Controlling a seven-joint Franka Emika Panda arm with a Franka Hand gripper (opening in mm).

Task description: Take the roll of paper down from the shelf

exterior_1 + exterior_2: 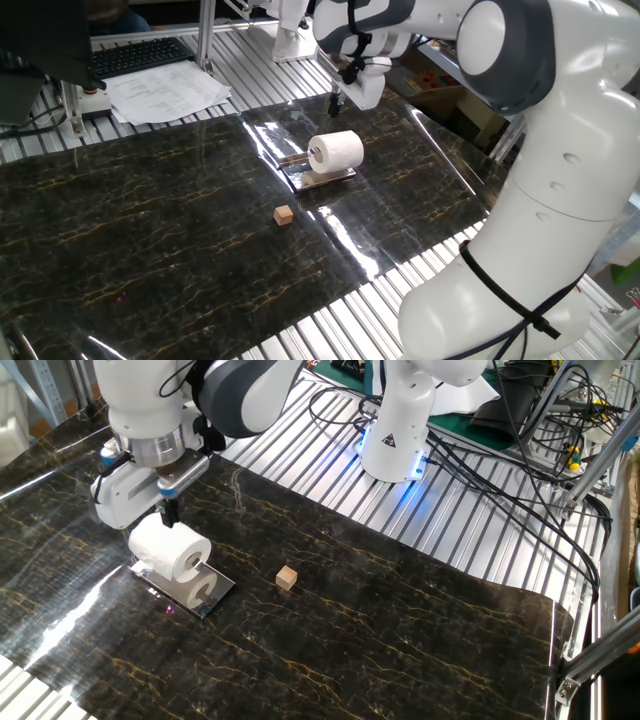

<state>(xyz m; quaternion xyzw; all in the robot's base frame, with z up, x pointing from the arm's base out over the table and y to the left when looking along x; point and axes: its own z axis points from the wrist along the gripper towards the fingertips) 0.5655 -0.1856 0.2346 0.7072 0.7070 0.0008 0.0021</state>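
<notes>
At the far left of one fixed view, printed sheets point(168, 93) and a keyboard point(140, 55) sit on the slatted bench beyond the dark marble table point(150, 220), well apart from everything else. A wide stretch of bare marble runs rightward to a small wooden cube point(285, 214), which lies alone, near the shelf point(322, 178) but not touching it. The roll of paper point(335, 151) lies on its side on that shiny shelf, filling most of its width, hollow core facing the cube side. Above and just behind the roll hangs the gripper point(339, 98) — apart from the paper, holding nothing; its fingers are shut together. In the other fixed view the gripper point(168, 510) sits close over the roll's point(172, 552) back edge, and open marble spreads right of the cube point(287, 578) to the table's edge.
</notes>
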